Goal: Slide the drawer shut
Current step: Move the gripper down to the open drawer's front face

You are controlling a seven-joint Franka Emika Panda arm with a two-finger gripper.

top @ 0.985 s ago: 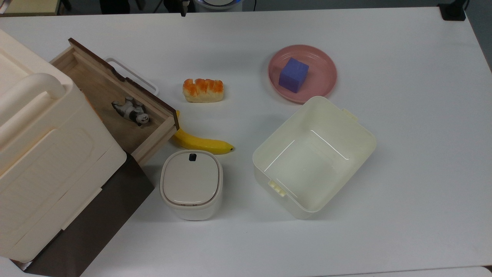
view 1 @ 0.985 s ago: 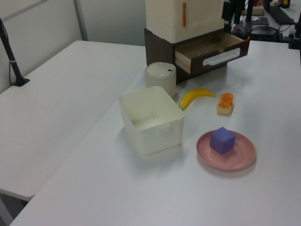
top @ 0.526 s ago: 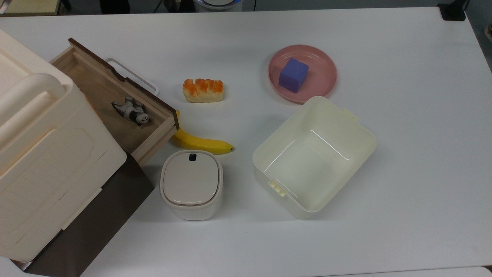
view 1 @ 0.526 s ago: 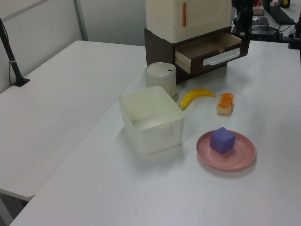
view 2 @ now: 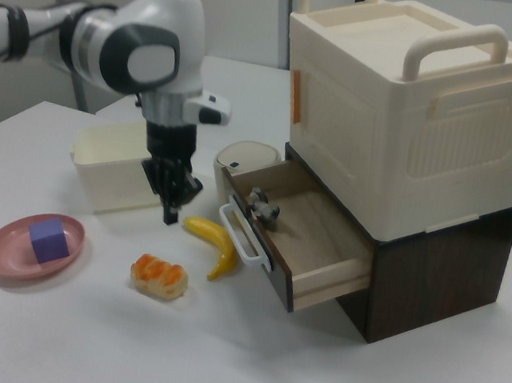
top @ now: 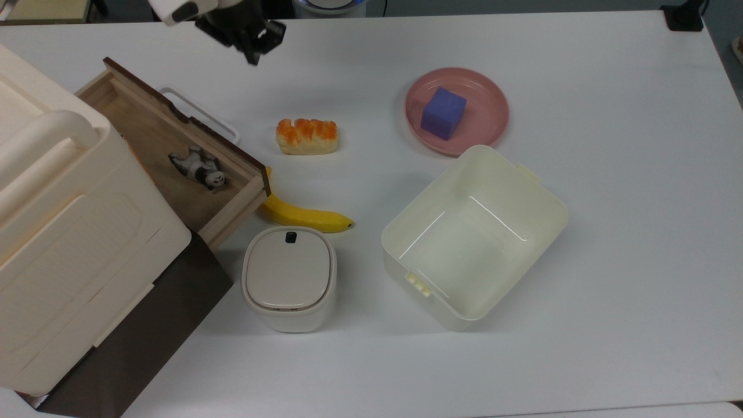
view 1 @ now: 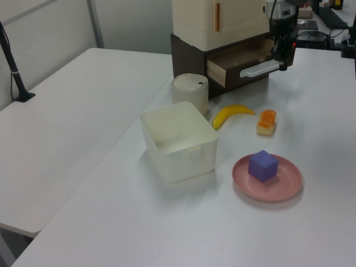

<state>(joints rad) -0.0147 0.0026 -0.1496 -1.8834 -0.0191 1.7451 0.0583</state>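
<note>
Presently, item one: the drawer (top: 174, 157), pulled well out of its dark cabinet (view 2: 433, 269) at the top view's left, under a cream lidded box (view 2: 406, 107). Status: open; nothing of the closing is done. Its white loop handle (top: 200, 113) faces the bare surface (top: 609, 232).

Item two: the tool (top: 253, 51), hanging above the surface just beyond the handle, apart from it and touching nothing. The fingers appear drawn close together with nothing between them, most plainly in the right view (view 2: 170, 211).

Remaining, by judgement: bring the tool against the dark front panel (view 2: 254, 247) or handle, then push the drawer straight back until flush.

Contents and neighbours:
- small grey-and-white animal figure (top: 197, 168), lying inside the drawer.
- banana (top: 305, 216), one end tucked just beside the drawer's front corner; it might be nudged by the push.
- bread roll (top: 306, 136), near the handle, apart from it.
- small lidded bin (top: 288, 278), beside the cabinet.
- open cream bin (top: 473, 232), and a pink plate (top: 484, 125) bearing a purple block (top: 443, 113).

Views compared: the right view shows the drawer's depth of extension, the arm (view 2: 134, 46) and the tool's height over the surface; the top view gives the layout and the figure's place; the left view sets the tool (view 1: 282, 62) in front of the handle's far end, hiding the gap between them.
</note>
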